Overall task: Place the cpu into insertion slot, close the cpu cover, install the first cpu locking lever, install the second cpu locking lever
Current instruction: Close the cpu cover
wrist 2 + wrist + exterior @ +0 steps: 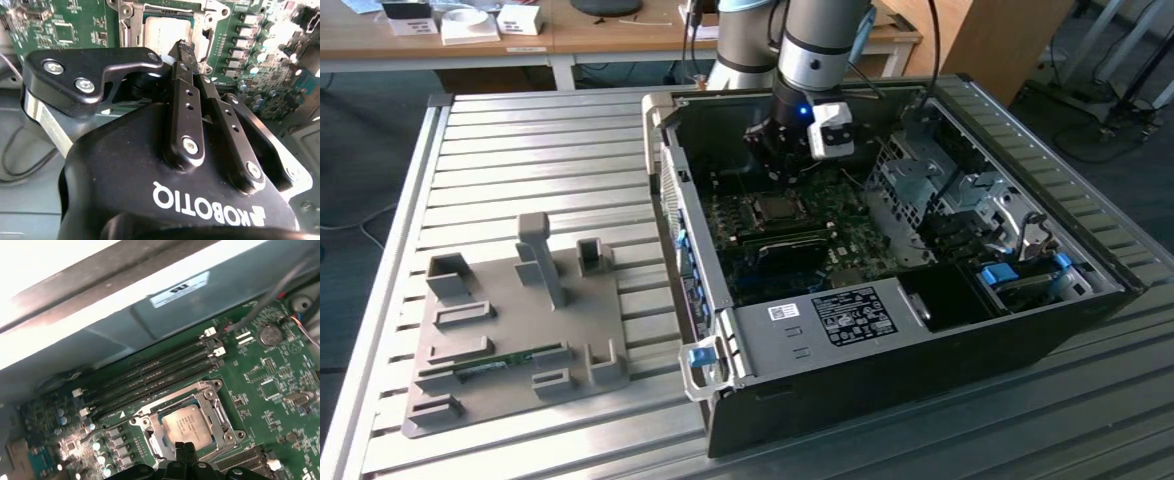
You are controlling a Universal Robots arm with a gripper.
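I see the gripper (pixel 183 50) hanging inside the case (pixel 894 390), just above the middle of the exterior view. Its fingers (pixel 187 105) are pinched together with nothing between them. The cpu (pixel 187 426) sits in its socket on the motherboard (pixel 270 385). The cover (pixel 221 412) lies flat around it, and the fingertips hover near the socket's edge.

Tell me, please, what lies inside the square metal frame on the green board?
The cpu shows through the centre of the cpu cover. The gripper hides one edge; the socket beneath is covered.
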